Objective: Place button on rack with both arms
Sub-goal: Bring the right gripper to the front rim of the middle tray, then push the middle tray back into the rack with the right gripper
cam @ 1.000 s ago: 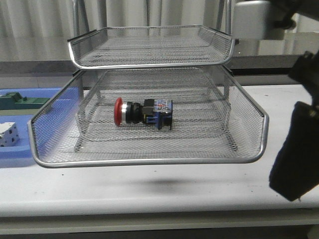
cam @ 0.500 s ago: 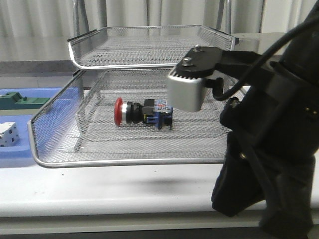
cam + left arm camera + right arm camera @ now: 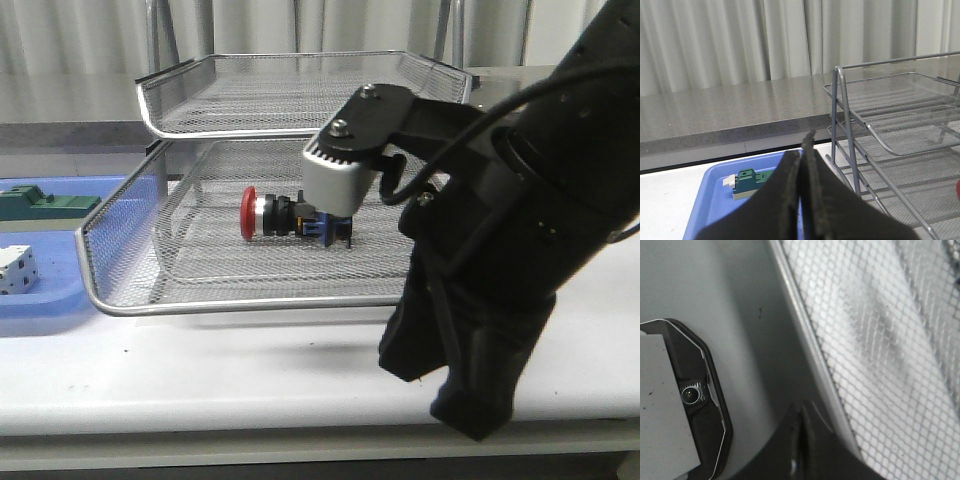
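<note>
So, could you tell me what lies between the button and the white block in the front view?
The rack's mesh side wall and a strip of blue tray separate button from white block.

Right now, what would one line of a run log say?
button: lying in rack lower tray | left gripper: shut, empty | right gripper: shut, beside rack rim

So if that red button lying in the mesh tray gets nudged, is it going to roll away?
Probably only a little. The button lies on its side, and its round red head could rock, but the blocky blue rear likely stops a full roll. The rack mesh should add grip, and its raised rim would contain it.
</note>
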`<state>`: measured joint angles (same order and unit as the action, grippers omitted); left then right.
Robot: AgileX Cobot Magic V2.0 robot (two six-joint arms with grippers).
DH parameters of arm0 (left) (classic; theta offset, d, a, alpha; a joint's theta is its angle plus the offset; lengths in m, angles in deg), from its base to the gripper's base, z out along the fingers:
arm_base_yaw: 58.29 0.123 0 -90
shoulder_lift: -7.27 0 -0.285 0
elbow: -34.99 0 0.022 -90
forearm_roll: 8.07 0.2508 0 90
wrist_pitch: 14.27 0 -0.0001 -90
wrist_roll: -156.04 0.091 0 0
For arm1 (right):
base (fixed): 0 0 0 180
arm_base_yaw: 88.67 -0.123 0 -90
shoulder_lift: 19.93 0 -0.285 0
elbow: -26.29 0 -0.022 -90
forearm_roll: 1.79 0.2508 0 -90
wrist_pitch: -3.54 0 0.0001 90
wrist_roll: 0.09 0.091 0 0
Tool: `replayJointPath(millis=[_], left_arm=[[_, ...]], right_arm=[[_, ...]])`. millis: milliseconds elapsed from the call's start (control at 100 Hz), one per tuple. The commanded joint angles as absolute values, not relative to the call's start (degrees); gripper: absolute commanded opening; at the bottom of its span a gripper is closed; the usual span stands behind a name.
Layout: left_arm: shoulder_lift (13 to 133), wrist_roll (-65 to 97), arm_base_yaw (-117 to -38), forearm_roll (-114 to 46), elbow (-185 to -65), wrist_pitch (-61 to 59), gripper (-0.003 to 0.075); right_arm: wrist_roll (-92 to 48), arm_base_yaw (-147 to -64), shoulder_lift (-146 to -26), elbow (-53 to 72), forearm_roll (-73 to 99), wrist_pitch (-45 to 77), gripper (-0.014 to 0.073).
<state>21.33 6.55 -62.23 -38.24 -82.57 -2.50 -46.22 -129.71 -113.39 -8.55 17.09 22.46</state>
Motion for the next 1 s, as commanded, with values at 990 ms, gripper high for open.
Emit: replayJointPath(millis=[990], left_arm=[[21.8,5.9,-62.1,-39.1,-84.0,-6.7,-0.002]], right_arm=[[-46.7,-120.8,-124.1,11.3,14.7,15.1,-0.0069]])
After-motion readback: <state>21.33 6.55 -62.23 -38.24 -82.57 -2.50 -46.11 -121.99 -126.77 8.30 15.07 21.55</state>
